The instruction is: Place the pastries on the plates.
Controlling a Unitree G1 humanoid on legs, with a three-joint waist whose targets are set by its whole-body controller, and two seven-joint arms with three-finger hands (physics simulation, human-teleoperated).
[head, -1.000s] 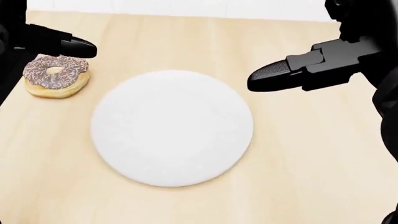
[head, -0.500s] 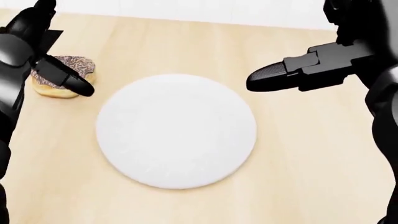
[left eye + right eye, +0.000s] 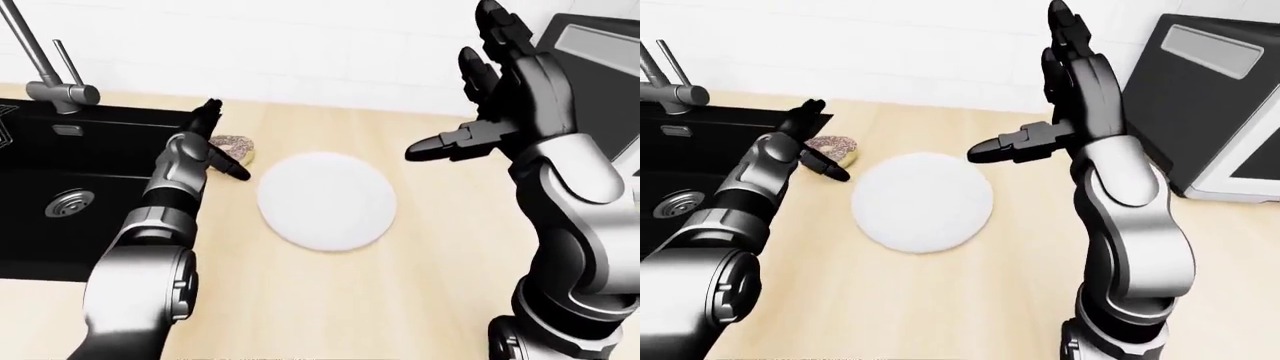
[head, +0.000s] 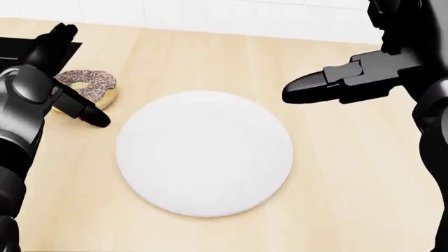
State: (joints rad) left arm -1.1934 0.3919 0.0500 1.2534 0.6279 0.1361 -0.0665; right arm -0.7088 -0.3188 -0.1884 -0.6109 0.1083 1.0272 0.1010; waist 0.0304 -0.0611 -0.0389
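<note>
Pale wood counter (image 4: 350,199) up close, with the white plate (image 4: 204,153) sitting bare on it; looks like the reach-for-the-pastry step, so next is closing on the donut (image 4: 98,85) and lifting it over; left hand (image 4: 43,79) spread, fingers either side, not gripping; right hand (image 3: 500,97) raised, splayed, empty; donut's chocolate-iced, sprinkled, just left of the plate.

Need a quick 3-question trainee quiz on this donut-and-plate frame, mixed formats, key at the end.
1. True or false: the chocolate-frosted sprinkled donut lies on the round white plate.
2. Which hand is beside the donut? A) left hand B) right hand
3. Fill in: in the left-eye view, the black sink lies to the ___ of the plate.

Key:
1. False: the donut sits on the light wooden counter, off the plate's upper-left edge in the head view.
2. A; its fingers are open, not closed round the donut.
3. left
</note>
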